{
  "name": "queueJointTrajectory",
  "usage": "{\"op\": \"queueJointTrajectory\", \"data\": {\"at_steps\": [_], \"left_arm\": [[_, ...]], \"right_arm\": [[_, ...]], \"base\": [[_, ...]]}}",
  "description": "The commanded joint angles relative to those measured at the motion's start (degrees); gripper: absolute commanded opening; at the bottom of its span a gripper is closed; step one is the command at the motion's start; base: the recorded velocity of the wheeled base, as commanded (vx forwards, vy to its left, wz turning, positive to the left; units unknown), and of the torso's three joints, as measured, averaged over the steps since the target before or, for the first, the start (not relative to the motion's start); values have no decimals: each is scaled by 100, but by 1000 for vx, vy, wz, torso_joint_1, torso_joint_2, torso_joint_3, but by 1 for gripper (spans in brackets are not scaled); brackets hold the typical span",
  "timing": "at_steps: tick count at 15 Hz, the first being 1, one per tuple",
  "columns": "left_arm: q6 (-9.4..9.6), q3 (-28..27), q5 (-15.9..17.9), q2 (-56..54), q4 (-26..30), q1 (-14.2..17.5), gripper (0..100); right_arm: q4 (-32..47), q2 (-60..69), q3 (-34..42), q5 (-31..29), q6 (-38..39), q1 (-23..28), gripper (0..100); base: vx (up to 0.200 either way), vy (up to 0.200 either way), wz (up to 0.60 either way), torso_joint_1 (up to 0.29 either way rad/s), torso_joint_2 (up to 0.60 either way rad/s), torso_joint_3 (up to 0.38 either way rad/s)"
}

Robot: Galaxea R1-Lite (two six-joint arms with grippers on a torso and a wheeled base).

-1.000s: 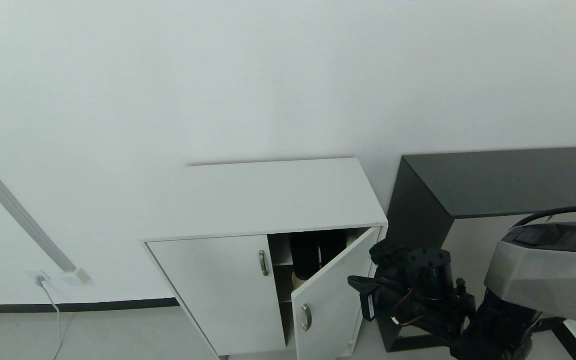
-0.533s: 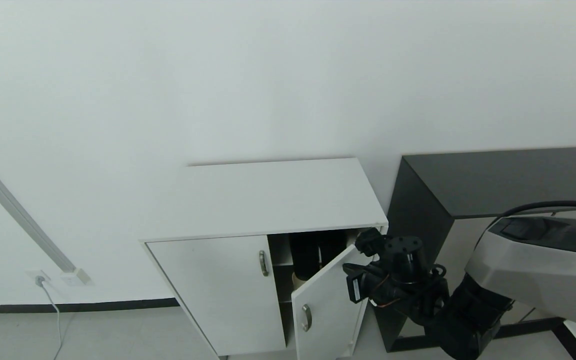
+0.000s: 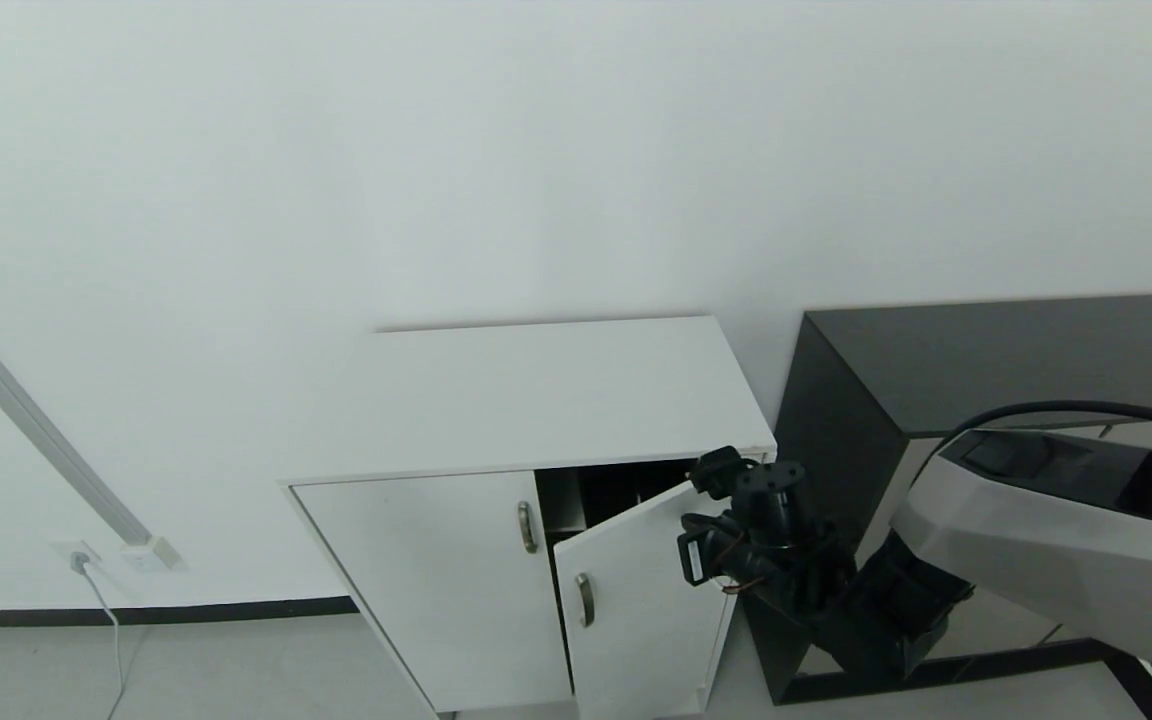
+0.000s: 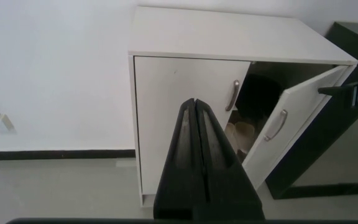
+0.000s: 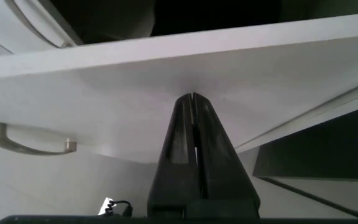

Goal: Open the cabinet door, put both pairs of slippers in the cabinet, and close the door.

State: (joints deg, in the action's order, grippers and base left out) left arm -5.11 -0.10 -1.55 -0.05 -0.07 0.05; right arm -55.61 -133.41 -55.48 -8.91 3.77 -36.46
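— How is the cabinet set, and how are its doors left?
— The white cabinet (image 3: 556, 395) is stood against the wall. Its left door (image 3: 426, 585) is shut flush. Its right door (image 3: 641, 600) is left ajar, swung a little way out from the cabinet's front, so that a dark gap is shown under the cabinet's top.

— Where are the slippers to be found?
— They are seen inside the cabinet, behind the ajar door. The dark slippers (image 4: 258, 93) are placed higher up and the pale slippers (image 4: 241, 132) below them.

— What can be said of the right arm's fingers (image 5: 182, 124)?
— They are pressed together and nothing is held between them. Their tips are laid against the outer face of the right door, near the cabinet's top and above the door's handle (image 3: 584, 600).

— And the left arm's fingers (image 4: 185, 124)?
— These too are closed flat on each other, with nothing gripped. They are held out in front of the cabinet, well apart from it, and pointed towards its left door.

— Is anything else seen near the cabinet?
— A black desk (image 3: 986, 355) is stood just to the cabinet's right. A wall socket (image 3: 76, 553) with a cable plugged in is fixed low on the wall, to the cabinet's left.
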Motion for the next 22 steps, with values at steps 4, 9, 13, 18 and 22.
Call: {"op": "queueJointTrajectory", "data": {"at_steps": [4,9,13,18,22], "left_arm": [[1,1,-3,5,-1,4,0],[1,1,-12,5,-1,4,0],[-8,1,-12,5,-1,4,0],[-8,1,-12,5,-1,4,0],[-17,1,-12,5,-1,4,0]], "right_arm": [[481,-290,-771,-208,-78,8,0],[763,-449,-1281,-251,-87,25,0],[1035,-598,-1677,-251,-87,78,0],[1044,-537,-1580,-251,-78,78,0],[754,140,-657,-251,-51,-45,0]], "base": [[0,0,0,0,0,0],[0,0,0,0,0,0],[0,0,0,0,0,0],[0,0,0,0,0,0],[0,0,0,0,0,0]]}}
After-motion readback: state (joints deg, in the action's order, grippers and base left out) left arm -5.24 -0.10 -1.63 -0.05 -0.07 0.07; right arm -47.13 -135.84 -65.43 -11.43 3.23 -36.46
